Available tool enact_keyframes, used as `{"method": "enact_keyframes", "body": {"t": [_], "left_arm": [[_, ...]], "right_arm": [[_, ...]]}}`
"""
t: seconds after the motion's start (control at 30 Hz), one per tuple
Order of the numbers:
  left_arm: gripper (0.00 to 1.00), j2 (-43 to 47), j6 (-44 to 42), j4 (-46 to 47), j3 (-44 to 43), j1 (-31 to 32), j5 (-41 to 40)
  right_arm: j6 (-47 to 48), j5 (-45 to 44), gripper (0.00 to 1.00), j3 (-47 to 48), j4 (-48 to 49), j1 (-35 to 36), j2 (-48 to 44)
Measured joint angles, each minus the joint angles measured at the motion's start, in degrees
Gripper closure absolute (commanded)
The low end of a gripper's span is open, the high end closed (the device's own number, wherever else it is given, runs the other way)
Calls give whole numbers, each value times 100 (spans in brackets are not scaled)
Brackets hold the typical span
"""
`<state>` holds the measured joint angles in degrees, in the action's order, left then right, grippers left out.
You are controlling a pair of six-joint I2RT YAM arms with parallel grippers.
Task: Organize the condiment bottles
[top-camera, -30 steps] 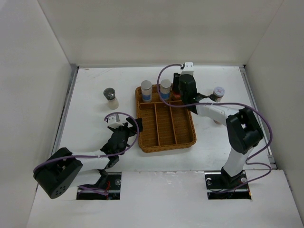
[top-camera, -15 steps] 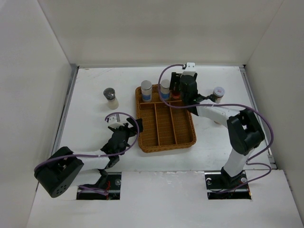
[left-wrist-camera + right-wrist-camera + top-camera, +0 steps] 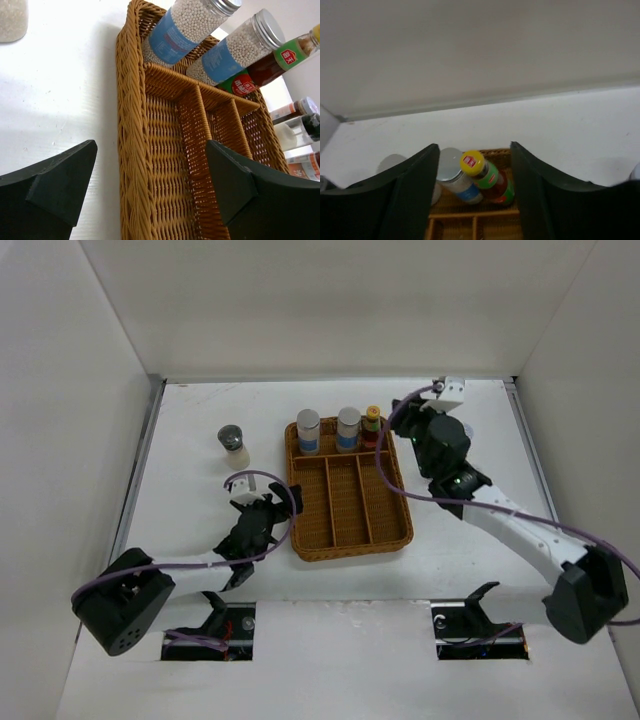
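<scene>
We see left fingers [image 3: 55, 185] & right fingers [image 3: 415, 190] open, empty; jar [image 3: 232, 448] nr counter [image 3: 185, 500] left edge looks stiff, slick: grip mid-body.

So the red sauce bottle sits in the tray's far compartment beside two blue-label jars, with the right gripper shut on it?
Not shut: the right wrist view shows the right gripper open, fingers apart and clear of the red sauce bottle. The rest is right.
</scene>
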<state>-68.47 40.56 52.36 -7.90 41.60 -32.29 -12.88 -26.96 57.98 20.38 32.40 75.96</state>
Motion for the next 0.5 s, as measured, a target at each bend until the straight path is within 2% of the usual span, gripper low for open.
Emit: {"method": "enact_keyframes", "body": {"t": [0.03, 0.07, 0.1, 0.17, 0.23, 0.33, 0.4, 0.5], "left_arm": [[15, 9, -37, -90, -57, -9, -2], [18, 37, -87, -205, -122, -15, -4], [23, 81, -120, -326, -177, -24, -13], [35, 234, -179, -669, -334, -33, -48], [39, 417, -258, -1108, -551, -35, -118], [30, 649, -407, -2035, -1108, -83, -363], [20, 704, -505, -2605, -1517, -188, -562], [12, 699, -612, -3338, -2048, -560, -796]], "right_arm": [[-72, 0, 74, -232, 7, 39, -251], [-118, 0, 83, -457, 2, 85, -479], [-221, 0, 86, -719, -4, 160, -719], [-411, 0, 85, -1224, -33, 352, -1110], [-616, 7, 76, -1707, -85, 592, -1419], [-898, 33, 57, -2378, -140, 931, -1746], [-1051, 48, 41, -2758, -157, 1113, -1928], [-1158, 96, 23, -3174, -122, 1318, -2116]]}}
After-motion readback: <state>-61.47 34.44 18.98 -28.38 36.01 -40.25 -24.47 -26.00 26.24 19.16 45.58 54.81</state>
